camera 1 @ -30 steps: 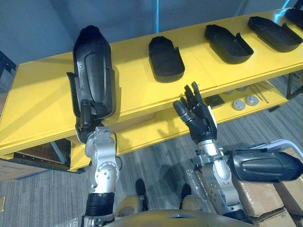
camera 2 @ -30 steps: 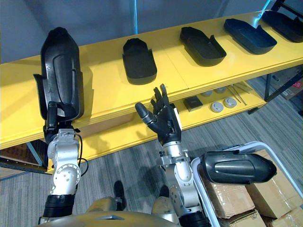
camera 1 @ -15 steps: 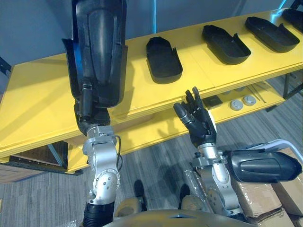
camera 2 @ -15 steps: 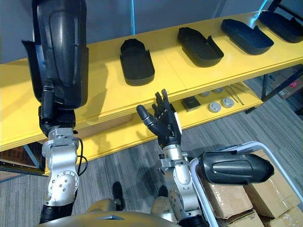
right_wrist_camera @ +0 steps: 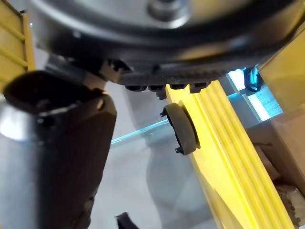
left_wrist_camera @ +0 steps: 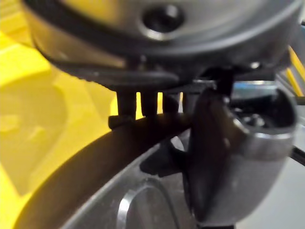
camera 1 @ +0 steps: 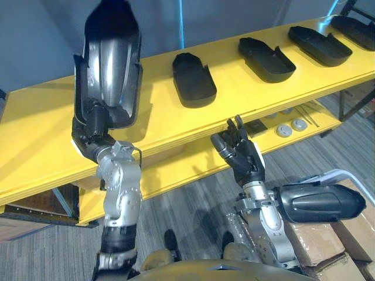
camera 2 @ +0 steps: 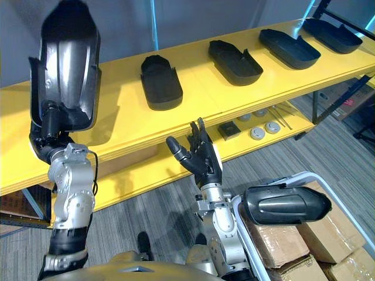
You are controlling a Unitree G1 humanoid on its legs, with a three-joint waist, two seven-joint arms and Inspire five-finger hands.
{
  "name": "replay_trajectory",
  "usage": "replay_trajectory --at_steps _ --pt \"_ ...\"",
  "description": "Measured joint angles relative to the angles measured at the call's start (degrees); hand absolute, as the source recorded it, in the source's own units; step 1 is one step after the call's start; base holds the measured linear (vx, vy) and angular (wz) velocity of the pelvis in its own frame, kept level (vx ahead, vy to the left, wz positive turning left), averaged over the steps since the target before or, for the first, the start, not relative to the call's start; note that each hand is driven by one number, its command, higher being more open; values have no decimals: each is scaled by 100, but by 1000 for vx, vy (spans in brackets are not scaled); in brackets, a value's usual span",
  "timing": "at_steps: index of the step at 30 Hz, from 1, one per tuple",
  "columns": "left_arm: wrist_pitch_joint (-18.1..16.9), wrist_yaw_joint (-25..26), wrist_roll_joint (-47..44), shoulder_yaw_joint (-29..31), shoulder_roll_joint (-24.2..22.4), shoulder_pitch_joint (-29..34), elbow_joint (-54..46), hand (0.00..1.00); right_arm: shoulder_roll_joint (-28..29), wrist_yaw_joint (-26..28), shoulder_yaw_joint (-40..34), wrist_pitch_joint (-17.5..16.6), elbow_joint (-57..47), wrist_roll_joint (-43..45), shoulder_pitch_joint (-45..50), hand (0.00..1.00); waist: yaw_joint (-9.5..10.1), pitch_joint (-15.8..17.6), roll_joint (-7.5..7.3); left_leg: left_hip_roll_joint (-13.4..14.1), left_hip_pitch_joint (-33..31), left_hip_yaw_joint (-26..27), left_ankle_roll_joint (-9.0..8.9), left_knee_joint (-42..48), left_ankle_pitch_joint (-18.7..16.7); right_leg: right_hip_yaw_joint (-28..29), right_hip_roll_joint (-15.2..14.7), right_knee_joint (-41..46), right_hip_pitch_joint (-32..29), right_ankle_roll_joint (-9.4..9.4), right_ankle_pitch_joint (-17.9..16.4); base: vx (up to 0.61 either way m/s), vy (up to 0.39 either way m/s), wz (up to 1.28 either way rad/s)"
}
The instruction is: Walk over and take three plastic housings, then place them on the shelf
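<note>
My left hand [camera 1: 89,130] is shut on the lower end of a long black plastic housing [camera 1: 109,64], which it holds upright above the left part of the yellow shelf [camera 1: 41,137]. In the left wrist view the fingers [left_wrist_camera: 142,102] and thumb [left_wrist_camera: 224,157] clamp the housing's edge [left_wrist_camera: 109,152]. Several more black housings lie in a row on the shelf's top board, the nearest one [camera 1: 193,86] at its middle. My right hand [camera 1: 241,157] is open and holds nothing, in front of the shelf's front edge. Another housing [camera 1: 319,202] lies on a cart at the lower right.
The cart has a white tube frame [camera 1: 328,175] and stands over cardboard boxes [camera 1: 328,246]. On the shelf's lower board lie a small black square [camera 1: 256,126] and round discs [camera 1: 291,127]. Grey plank floor lies in front of the shelf.
My left arm has lifted the housing off the shelf's level and tipped it, so its shiny inner side now faces me. The right hand has hardly moved. The camera has shifted a little.
</note>
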Motion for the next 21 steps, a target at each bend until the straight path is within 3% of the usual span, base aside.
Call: replay_trajectory --at_steps 11,21 --pt "53 486 100 548 554 -1134 2046 0 -74 325 -298 12 -5 11 235 100 -375 -35 -25 26 1 221 -15 2 -18 286 58 100 -178 3 3 13 3 -12" --pt "45 529 -133 531 1259 -1704 3675 0 -433 705 -330 91 -28 70 236 100 -574 -36 145 92 89 375 -31 53 -81 482 58 331 -273 -33 -118 -10 7 -8"
